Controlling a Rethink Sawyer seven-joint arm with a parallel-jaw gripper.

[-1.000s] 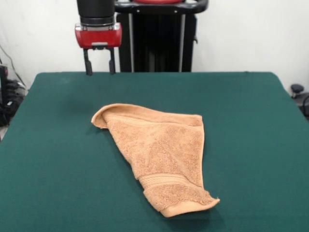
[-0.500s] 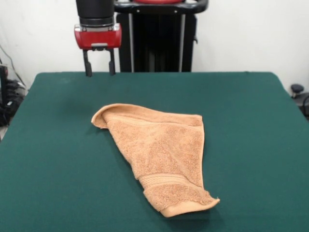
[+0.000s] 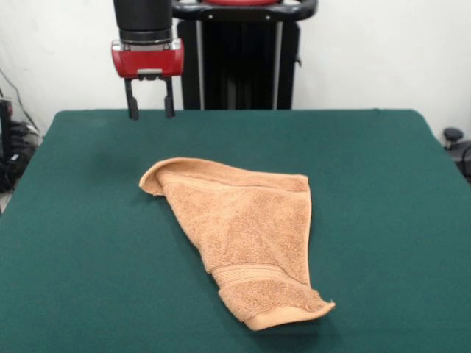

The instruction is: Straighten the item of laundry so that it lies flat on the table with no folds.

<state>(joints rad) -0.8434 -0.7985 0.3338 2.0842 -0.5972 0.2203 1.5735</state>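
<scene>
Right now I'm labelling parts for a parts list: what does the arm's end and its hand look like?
The arm ends in a black cylindrical segment with a grey ring at its base. Below sits a glossy red, rounded block carrying a small grey plate. From it hang the hand's two thin, straight black fingers. No cables or markings show.

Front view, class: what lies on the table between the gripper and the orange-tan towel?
Nothing. In the front view, only bare green table shows between the open gripper, hanging above the far edge, and the towel.
</scene>
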